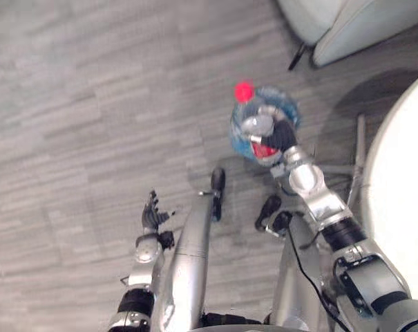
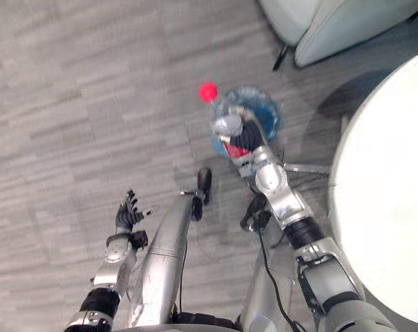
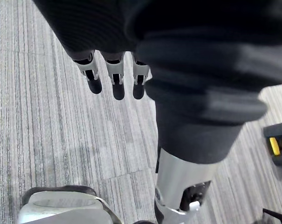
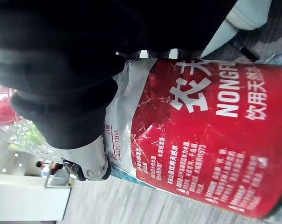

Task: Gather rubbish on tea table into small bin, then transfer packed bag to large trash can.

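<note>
The clear plastic bottle with a red label (image 4: 201, 140) is held above the small bin lined with a blue bag (image 1: 289, 109), apparently so that it can be dropped in. Its long axis seems laid nearly level, and the red cap (image 1: 244, 91) is pointed away from the robot, past the bin's rim. The bottle is clamped by the curled fingers and thumb of the right hand (image 1: 279, 135). The left hand (image 1: 150, 216) is kept idle over the grey floor, fingers straight and apart. The round white tea table (image 1: 402, 207) is seen just beside the bin.

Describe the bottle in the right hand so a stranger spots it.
Left of the round white table stands a small blue-lined bin. Over it the right hand grips a plastic bottle; its red-and-white label sets it apart.
</note>
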You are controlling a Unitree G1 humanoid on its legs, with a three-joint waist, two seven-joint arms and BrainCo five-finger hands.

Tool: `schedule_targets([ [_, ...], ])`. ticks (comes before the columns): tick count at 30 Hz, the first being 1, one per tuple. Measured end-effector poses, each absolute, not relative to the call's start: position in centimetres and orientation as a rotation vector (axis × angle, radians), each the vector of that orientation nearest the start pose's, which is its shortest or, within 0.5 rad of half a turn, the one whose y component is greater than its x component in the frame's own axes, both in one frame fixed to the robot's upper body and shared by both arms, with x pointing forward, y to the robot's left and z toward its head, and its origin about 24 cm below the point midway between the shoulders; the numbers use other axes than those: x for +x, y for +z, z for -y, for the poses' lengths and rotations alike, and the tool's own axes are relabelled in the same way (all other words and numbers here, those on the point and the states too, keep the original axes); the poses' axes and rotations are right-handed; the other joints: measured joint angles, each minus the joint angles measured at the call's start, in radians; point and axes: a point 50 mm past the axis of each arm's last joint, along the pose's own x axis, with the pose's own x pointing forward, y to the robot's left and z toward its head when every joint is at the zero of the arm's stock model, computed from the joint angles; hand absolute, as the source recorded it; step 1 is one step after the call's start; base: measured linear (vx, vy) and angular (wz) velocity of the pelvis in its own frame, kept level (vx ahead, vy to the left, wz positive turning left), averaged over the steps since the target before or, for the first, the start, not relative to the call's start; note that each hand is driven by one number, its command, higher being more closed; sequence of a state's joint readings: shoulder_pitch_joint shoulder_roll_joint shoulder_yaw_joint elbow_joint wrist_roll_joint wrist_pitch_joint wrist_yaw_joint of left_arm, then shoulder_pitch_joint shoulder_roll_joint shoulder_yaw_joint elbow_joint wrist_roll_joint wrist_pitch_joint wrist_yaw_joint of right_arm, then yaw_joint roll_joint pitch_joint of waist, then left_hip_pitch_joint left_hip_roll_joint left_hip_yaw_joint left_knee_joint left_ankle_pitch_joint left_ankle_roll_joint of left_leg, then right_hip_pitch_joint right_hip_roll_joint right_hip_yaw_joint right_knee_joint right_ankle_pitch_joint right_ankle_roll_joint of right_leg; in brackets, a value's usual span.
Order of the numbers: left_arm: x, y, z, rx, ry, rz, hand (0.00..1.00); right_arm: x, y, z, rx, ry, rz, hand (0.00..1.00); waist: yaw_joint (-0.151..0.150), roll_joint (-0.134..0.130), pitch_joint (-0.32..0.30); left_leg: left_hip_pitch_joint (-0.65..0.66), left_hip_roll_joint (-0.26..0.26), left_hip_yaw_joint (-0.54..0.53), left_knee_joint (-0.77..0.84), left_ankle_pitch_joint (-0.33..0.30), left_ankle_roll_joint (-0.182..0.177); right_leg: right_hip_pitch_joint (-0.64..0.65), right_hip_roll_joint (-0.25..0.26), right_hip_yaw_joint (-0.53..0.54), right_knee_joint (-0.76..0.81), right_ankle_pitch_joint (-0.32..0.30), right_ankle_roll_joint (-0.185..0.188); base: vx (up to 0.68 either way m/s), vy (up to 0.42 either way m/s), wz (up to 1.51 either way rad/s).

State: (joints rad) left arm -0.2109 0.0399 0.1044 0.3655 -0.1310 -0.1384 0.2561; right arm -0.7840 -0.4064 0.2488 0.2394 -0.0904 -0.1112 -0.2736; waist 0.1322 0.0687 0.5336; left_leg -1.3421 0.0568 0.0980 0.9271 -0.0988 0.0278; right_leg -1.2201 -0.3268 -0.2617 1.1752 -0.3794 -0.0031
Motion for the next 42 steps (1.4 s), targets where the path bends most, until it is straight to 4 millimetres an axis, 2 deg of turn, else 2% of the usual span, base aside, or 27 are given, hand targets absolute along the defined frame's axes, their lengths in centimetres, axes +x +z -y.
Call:
schedule_targets([
  [1, 28.9, 2.9, -18.3, -0.116, 0.337, -0.011, 0.0, 35.2, 24.3, 13.3, -0.492, -0.039, 0.716, 1.0, 0.001, -0.008, 0.005, -0.033, 0.0, 0.003, 0.02, 0.0, 0.0, -0.038, -0.01, 0.008, 0.028, -0.007, -0.005, -0.06, 0.002, 0.05],
  [6, 29.0, 3.6, -18.4, -0.123, 0.339, 0.019, 0.0, 35.0, 27.5, 13.8, -0.478, -0.117, 0.815, 1.0, 0.001, -0.009, 0.005, -0.137, 0.002, 0.002, 0.062, 0.002, -0.003, -0.148, -0.024, 0.017, 0.09, -0.02, -0.016, -0.07, 0.005, 0.05],
  [8, 29.0, 3.6, -18.5, -0.118, 0.338, 0.021, 0.0, 34.9, 28.2, 13.9, -0.47, -0.133, 0.837, 1.0, -0.003, -0.009, 0.005, -0.159, 0.005, 0.002, 0.065, 0.002, -0.003, -0.172, -0.024, 0.017, 0.099, -0.028, -0.007, -0.06, 0.003, 0.05],
  [12, 29.0, 3.6, -18.7, -0.118, 0.334, 0.02, 0.0, 34.9, 28.6, 14.3, -0.48, -0.156, 0.849, 1.0, -0.003, -0.009, 0.005, -0.187, 0.011, 0.001, 0.081, 0.007, -0.009, -0.203, -0.026, 0.017, 0.123, -0.036, -0.017, -0.05, 0.007, 0.03],
  [13, 29.0, 3.6, -18.7, -0.115, 0.335, 0.019, 0.0, 35.0, 28.6, 14.4, -0.487, -0.161, 0.847, 0.0, -0.004, -0.009, 0.005, -0.194, 0.012, 0.0, 0.083, 0.007, -0.01, -0.21, -0.026, 0.017, 0.127, -0.036, -0.017, -0.05, 0.012, 0.02],
  [20, 29.0, 3.4, -18.7, -0.106, 0.325, 0.01, 0.0, 35.7, 27.9, 15.4, -0.508, -0.187, 0.794, 0.0, -0.01, -0.008, 0.004, -0.2, 0.013, -0.008, 0.085, 0.012, -0.016, -0.216, -0.023, 0.012, 0.133, -0.039, -0.021, -0.04, 0.014, 0.0],
  [25, 29.0, 3.2, -18.6, -0.087, 0.311, -0.002, 0.0, 35.7, 27.8, 15.2, -0.553, -0.188, 0.804, 0.0, -0.01, -0.011, 0.002, -0.197, 0.015, -0.009, 0.084, 0.014, -0.02, -0.214, -0.021, 0.012, 0.133, -0.039, -0.022, -0.04, 0.022, -0.01],
  [29, 29.0, 3.0, -18.7, -0.082, 0.311, -0.01, 0.0, 35.6, 27.1, 14.9, -0.606, -0.176, 0.801, 0.0, -0.011, -0.016, -0.001, -0.183, 0.017, -0.011, 0.08, 0.016, -0.022, -0.199, -0.019, 0.009, 0.128, -0.038, -0.024, -0.04, 0.022, -0.01],
  [33, 28.9, 2.4, -18.8, -0.075, 0.317, -0.036, 0.0, 34.9, 25.4, 14.8, -0.685, -0.164, 0.805, 0.0, -0.01, -0.025, -0.006, -0.145, 0.021, -0.012, 0.044, 0.023, -0.024, -0.159, -0.007, -0.004, 0.089, -0.031, -0.035, -0.04, 0.02, -0.03],
  [37, 28.7, 2.0, -19.5, -0.04, 0.327, -0.055, 0.0, 34.7, 22.8, 14.9, -0.848, -0.124, 0.76, 0.0, -0.01, -0.068, -0.035, -0.127, 0.028, -0.011, 0.006, 0.036, -0.034, -0.143, 0.001, -0.017, 0.057, -0.023, -0.043, -0.03, 0.013, -0.01],
  [42, 28.6, 1.6, -19.7, -0.006, 0.331, -0.069, 0.0, 35.5, 19.3, 14.4, -1.092, -0.032, 0.665, 0.0, -0.009, -0.073, -0.048, -0.099, 0.028, -0.016, -0.035, 0.052, -0.032, -0.113, 0.007, -0.033, 0.021, -0.013, -0.052, -0.03, 0.021, 0.03],
])
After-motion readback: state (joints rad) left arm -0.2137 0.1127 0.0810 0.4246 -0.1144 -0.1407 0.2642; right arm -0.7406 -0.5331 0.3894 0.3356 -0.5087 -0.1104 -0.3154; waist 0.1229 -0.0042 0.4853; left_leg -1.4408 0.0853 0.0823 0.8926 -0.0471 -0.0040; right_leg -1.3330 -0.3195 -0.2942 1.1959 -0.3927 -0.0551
